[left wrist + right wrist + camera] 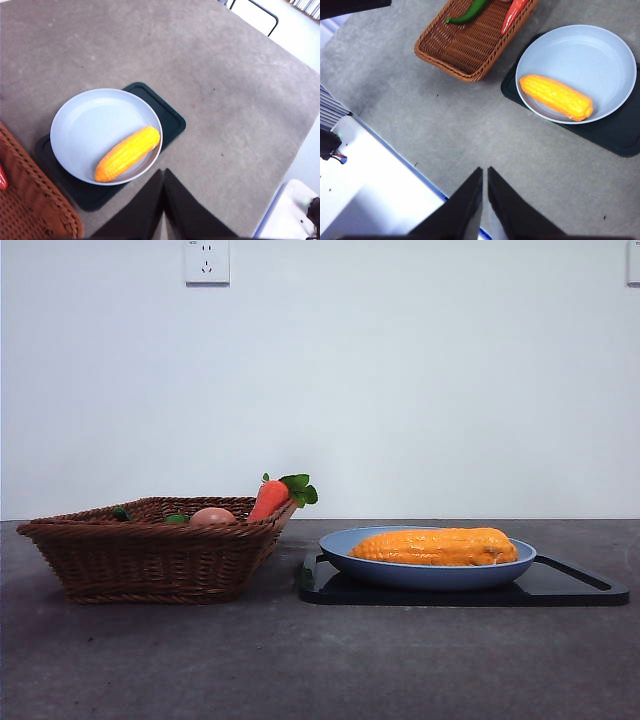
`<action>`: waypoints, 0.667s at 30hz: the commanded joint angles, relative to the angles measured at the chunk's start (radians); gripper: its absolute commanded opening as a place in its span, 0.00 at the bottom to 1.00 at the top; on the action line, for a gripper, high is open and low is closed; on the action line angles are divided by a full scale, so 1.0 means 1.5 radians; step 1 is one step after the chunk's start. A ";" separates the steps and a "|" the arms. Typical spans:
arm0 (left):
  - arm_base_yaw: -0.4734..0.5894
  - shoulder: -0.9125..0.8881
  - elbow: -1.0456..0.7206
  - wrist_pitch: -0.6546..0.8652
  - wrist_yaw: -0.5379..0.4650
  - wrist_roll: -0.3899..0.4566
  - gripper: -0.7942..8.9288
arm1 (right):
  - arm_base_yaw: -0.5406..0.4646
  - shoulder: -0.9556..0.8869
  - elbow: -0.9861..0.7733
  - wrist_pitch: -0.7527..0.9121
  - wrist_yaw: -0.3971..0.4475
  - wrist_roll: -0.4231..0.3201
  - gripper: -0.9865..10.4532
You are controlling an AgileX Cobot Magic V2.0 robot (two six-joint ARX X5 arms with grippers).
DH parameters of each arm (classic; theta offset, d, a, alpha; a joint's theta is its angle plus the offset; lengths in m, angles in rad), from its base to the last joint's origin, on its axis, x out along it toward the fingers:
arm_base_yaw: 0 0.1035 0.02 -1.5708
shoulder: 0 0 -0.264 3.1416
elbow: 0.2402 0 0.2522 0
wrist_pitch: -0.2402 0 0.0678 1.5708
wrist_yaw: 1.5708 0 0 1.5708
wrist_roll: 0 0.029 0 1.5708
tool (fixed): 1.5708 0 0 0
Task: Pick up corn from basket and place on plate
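Note:
The corn point(435, 546) lies on its side in the light-blue plate point(345, 540), which rests on a black tray. Both wrist views look down on it from high up: corn point(128, 153) near the plate's point(87, 125) rim, and corn point(556, 97) in the plate point(590, 55). The brown wicker basket point(150, 560) stands left of the plate, also seen as basket point(465, 47) and basket point(30, 200). My left gripper point(163, 172) is shut and holds nothing, well above the table. My right gripper point(484, 171) is likewise shut, empty and raised. Neither shows in the front view.
A carrot point(270, 498) with green leaves leans on the basket's rim, beside a peach-coloured round thing point(212, 516). A green pepper point(467, 14) lies in the basket. The black tray point(570, 585) extends right of the plate. The table's edge point(395, 150) runs near the right arm.

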 commanded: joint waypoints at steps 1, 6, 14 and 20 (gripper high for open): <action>-0.004 0.004 0.012 0.020 -0.001 0.001 0.09 | 0.003 0.004 0.011 0.016 -0.001 -0.008 0.09; 0.005 -0.001 0.012 0.044 -0.002 0.014 0.09 | 0.003 0.006 0.011 0.019 -0.001 -0.008 0.09; 0.124 -0.065 -0.017 0.141 -0.015 0.120 0.09 | 0.003 0.004 0.011 0.019 -0.001 -0.008 0.09; 0.268 -0.195 -0.190 0.320 -0.015 0.131 0.09 | 0.003 0.005 0.011 0.019 -0.001 -0.008 0.09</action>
